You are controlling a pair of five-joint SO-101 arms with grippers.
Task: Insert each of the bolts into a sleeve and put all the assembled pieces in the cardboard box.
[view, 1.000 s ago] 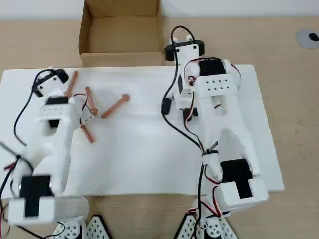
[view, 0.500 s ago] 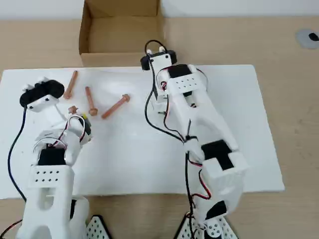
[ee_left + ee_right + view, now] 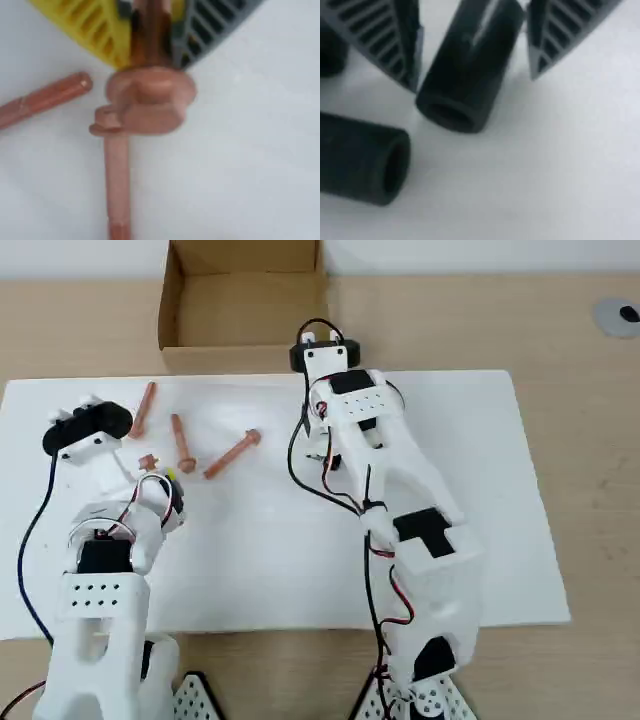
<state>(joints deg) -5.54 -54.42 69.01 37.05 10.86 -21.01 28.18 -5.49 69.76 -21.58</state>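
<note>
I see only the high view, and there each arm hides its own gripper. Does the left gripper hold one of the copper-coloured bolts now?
Observer: Yes. In the left wrist view the left gripper is shut on a copper-coloured bolt, with the broad round head toward the camera.
Operator: And the right gripper?
Observer: The right gripper is open around a black cylindrical sleeve that rests on the white sheet.
Operator: Are other sleeves near it?
Observer: A second black sleeve lies beside it, apart from it.
</note>
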